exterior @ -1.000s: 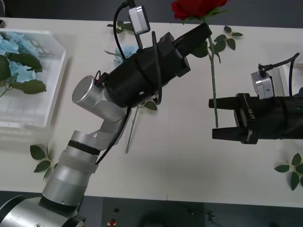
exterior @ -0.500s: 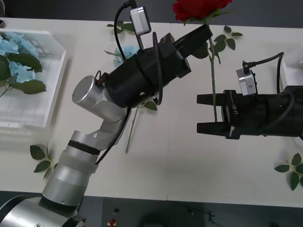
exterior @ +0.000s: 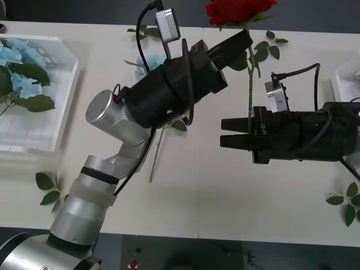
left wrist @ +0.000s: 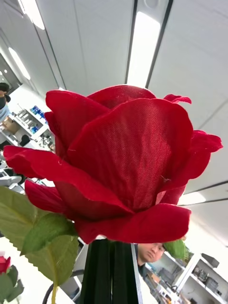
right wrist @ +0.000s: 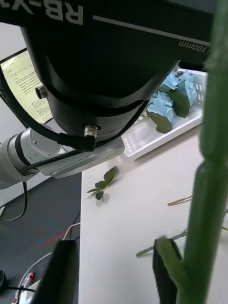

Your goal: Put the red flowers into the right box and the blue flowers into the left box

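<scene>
Nearest the robot, loose leaf sprigs lie on the table by its front edge, on the left box's side. Further in, the right gripper reaches across at mid-table, its black fingers drawn close on either side of the red rose's stem – whether they actually press it I cannot tell; in the right wrist view the stem stands large just beside one finger. Above that, the left gripper holds the stem just under the bloom, jaws pinching it, so the red rose stands upright in the air, well clear of the left box; the left wrist view shows the bloom sitting right over the closed fingertips. Off to the left, the left box holds blue flowers with broad leaves – one more blue head lies on the table behind the left arm. A corner of the right box shows at the far right edge
</scene>
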You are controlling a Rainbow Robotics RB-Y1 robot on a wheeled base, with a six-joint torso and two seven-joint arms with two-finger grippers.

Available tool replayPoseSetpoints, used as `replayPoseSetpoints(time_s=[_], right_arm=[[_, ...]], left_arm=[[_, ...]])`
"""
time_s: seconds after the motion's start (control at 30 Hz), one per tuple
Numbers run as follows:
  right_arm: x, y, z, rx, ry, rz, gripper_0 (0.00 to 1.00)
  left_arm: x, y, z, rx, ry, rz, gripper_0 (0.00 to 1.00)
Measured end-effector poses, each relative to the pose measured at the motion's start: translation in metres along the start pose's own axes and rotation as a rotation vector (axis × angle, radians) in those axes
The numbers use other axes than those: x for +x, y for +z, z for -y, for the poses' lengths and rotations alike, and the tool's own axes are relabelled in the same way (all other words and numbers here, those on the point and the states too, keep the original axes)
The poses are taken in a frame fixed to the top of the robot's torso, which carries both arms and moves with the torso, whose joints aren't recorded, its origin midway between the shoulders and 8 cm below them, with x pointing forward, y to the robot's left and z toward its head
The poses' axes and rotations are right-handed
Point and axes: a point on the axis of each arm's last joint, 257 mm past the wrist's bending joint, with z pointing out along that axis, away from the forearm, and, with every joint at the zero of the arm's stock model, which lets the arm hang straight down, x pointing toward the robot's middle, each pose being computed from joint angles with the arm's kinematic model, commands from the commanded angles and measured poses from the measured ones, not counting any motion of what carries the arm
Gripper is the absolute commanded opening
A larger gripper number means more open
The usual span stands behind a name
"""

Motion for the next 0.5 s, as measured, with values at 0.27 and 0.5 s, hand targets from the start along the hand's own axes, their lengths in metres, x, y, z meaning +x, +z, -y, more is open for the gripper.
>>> replayPoseSetpoints(time_s=[0.27, 0.5], right_arm=[[0.000, 0.000, 0.000, 0.000, 0.000, 0.000, 0.00], [-0.004, 0.007, -0.003, -0.011, 0.006, 0.026, 0.00]], left_arm=[[0.000, 0.000, 0.000, -0.001, 0.002, -0.002, 0.43], [-0.006, -0.014, -0.007, -0.015, 0.006, -0.014, 0.90]])
